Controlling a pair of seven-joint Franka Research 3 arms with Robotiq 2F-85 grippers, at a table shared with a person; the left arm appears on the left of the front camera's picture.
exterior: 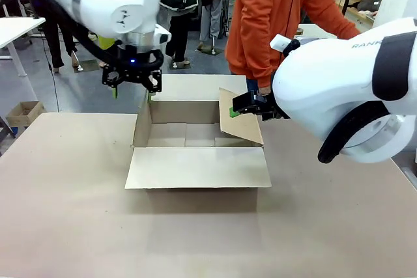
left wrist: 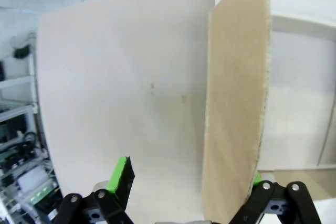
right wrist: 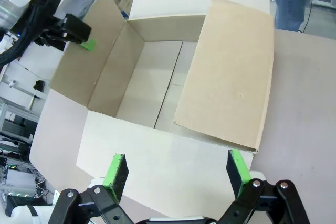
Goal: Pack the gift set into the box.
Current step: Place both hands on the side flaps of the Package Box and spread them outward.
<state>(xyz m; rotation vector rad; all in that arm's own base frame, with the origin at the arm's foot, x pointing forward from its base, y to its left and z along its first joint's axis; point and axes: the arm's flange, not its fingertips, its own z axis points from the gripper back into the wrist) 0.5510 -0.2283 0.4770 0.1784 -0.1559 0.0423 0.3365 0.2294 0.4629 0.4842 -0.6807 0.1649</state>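
Box (exterior: 186, 112) open, left claw (exterior: 133, 89) spread astride its left flap (exterior: 142, 125), right claw (exterior: 236, 110) spread by right flap (exterior: 242, 125)

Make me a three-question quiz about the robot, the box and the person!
1. Where is the left gripper at the box?
A. Deep inside it
B. Under it
C. At its left flap

2. What colour is the person's top?
A. Blue
B. Orange
C. Green

3. How is the box?
A. Open
B. Taped shut
C. Squashed flat

Answers:
1 C, the upright flap's edge stands between its pads in the left wrist view.
2 B, the top at the far side is bright orange.
3 A, the flaps are spread and the bare bottom shows.
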